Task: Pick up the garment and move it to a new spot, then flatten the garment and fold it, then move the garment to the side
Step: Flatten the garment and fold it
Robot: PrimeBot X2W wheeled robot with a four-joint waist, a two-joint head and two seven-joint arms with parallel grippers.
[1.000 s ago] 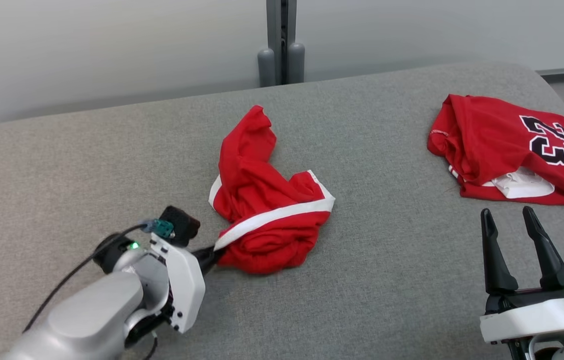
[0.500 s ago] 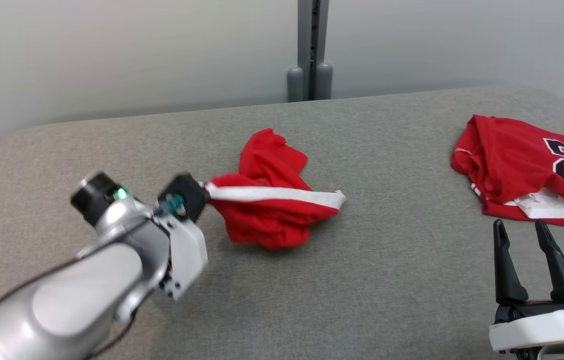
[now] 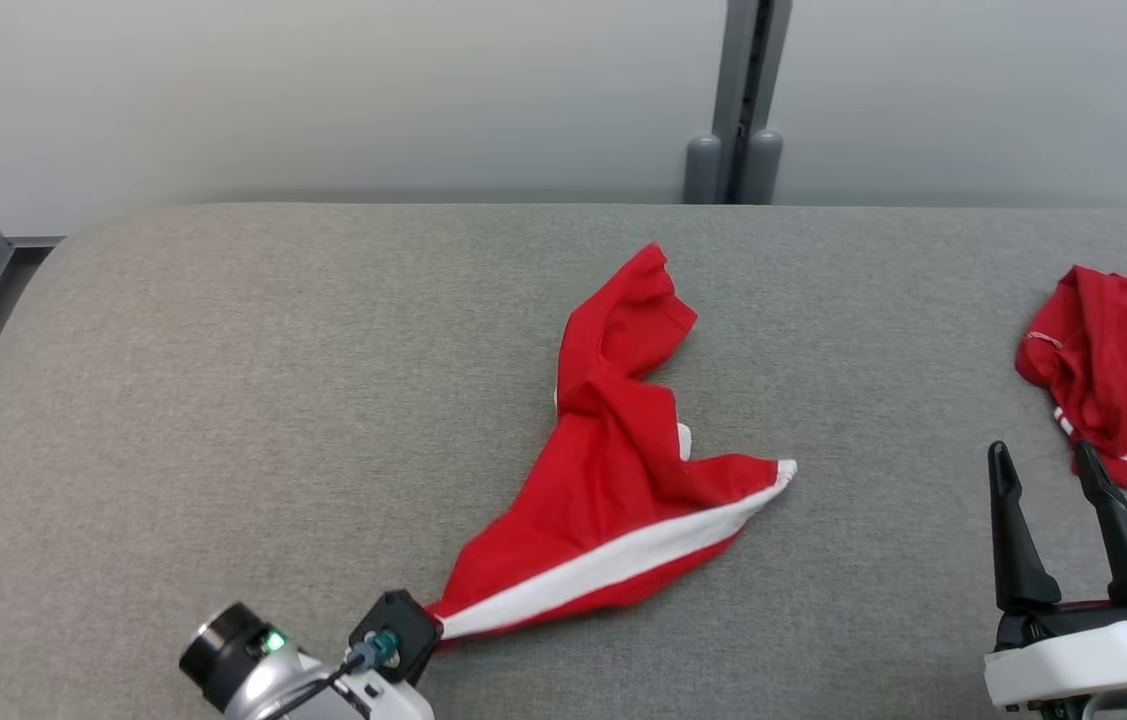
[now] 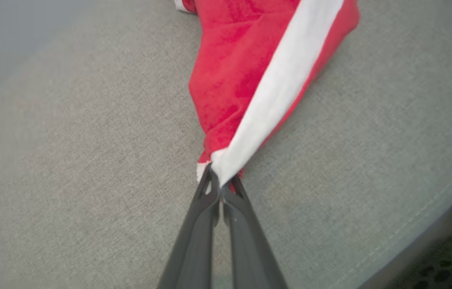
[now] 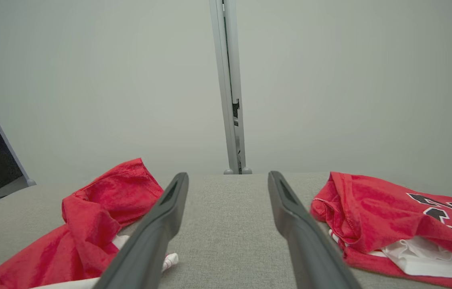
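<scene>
Garment [image 3: 613,480], red with a white stripe, is laid stretched across the middle of the grey padded surface [image 3: 223,400]; one corner is pinched tight in the left gripper [image 4: 219,188] near the front edge; the move-to-new-spot step is judged in hand; next the corner would need letting go and the cloth spreading flat; right gripper [image 3: 1041,455] is held spread, empty; counted: two red garments, the second a numbered jersey [image 3: 1113,360] far right; two grippers
</scene>
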